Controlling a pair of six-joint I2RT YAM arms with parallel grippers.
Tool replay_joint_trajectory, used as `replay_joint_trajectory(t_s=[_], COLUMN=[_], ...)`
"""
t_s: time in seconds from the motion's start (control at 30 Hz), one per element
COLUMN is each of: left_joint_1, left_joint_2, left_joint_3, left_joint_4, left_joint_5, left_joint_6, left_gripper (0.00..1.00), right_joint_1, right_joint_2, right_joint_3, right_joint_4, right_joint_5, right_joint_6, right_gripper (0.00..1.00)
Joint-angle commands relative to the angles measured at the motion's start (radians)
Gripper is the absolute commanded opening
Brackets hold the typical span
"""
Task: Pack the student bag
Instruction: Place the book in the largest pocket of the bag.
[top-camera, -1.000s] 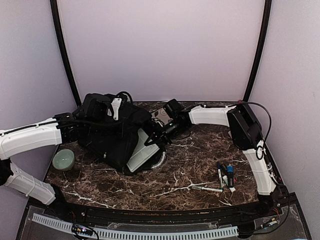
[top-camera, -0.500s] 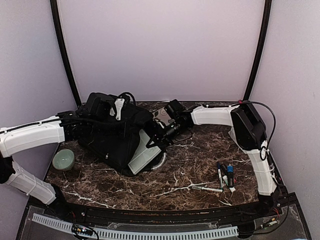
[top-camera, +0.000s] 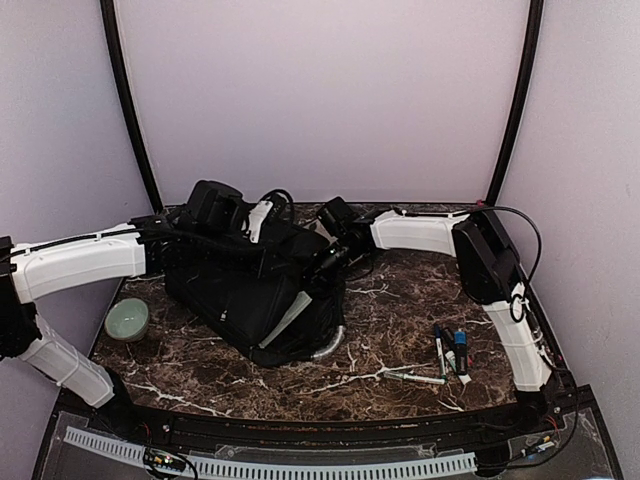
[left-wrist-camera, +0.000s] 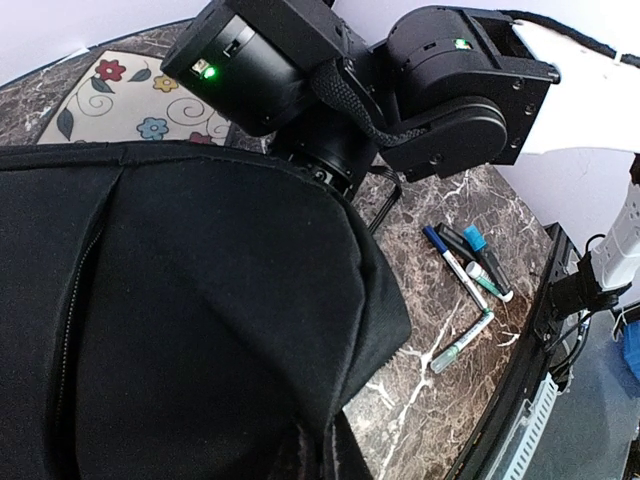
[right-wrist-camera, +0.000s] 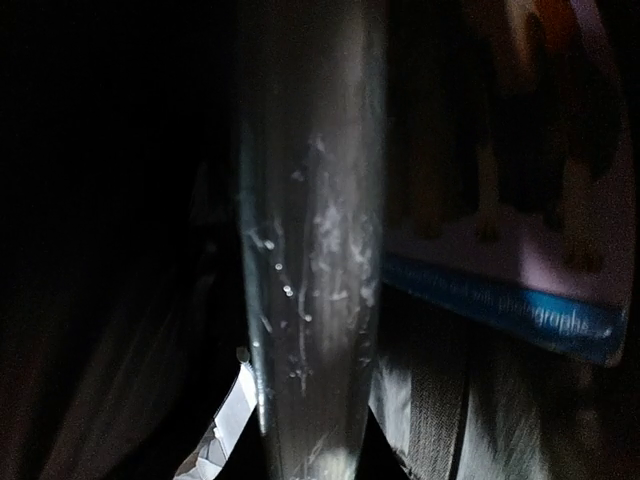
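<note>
1. Well, the student bag (top-camera: 235, 295) sits left of centre in the overhead view, slumped on the marble table (top-camera: 400, 310), with its pale curved handle (top-camera: 333, 347) at its lower right edge.
2. Up at the bag's top edge, the left gripper (top-camera: 258, 218) has its jaws pressed together and appears to be pinching the fabric. From its own camera the black cloth (left-wrist-camera: 180, 320) fills the lower left and hides the fingers.
3. From the right, the right gripper (top-camera: 322, 265) is pushed into the bag's opening. Its tip is buried, so I cannot tell whether it is spread or pinching.
4. Its wrist camera is dark: a pale glassy strip (right-wrist-camera: 310, 260) runs down the middle, and a book cover with a blue band (right-wrist-camera: 530, 250) shows at right.
5. A green bowl (top-camera: 127, 320) stands lower left, just beside the bag.
6. Several markers (top-camera: 450, 352) lie lower right, well apart from the bag.
7. A floral mat (left-wrist-camera: 130, 90) shows at the upper left of the left wrist view.
</note>
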Motion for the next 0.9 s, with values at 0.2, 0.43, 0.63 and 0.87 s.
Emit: replay_joint_trajectory(t_s=[0.2, 0.43, 0.63, 0.87], left_joint_1=[-0.007, -0.005, 0.001, 0.002], left_joint_2=[-0.048, -0.103, -0.130, -0.150], left_joint_3=[0.065, 0.037, 0.019, 0.007], left_joint_4=[-0.048, -0.058, -0.059, -0.056], left_joint_5=[-0.015, -0.072, -0.085, -0.102], left_joint_6=[0.050, 0.058, 0.060, 0.083], left_gripper=[0.00, 0.00, 0.00, 0.00], right_joint_1=[-0.032, -0.041, -0.044, -0.043], right_joint_2=[-0.112, -0.342, -0.437, -0.589], right_joint_3=[-0.076, -0.420, -0.473, -0.605], right_joint_4=[0.112, 0.293, 0.192, 0.182], right_joint_5=[0.082, 0.161, 0.214, 0.097], right_joint_6=[-0.044, -0.014, -0.177, -0.294], right_gripper=[0.39, 0.51, 0.55, 0.55])
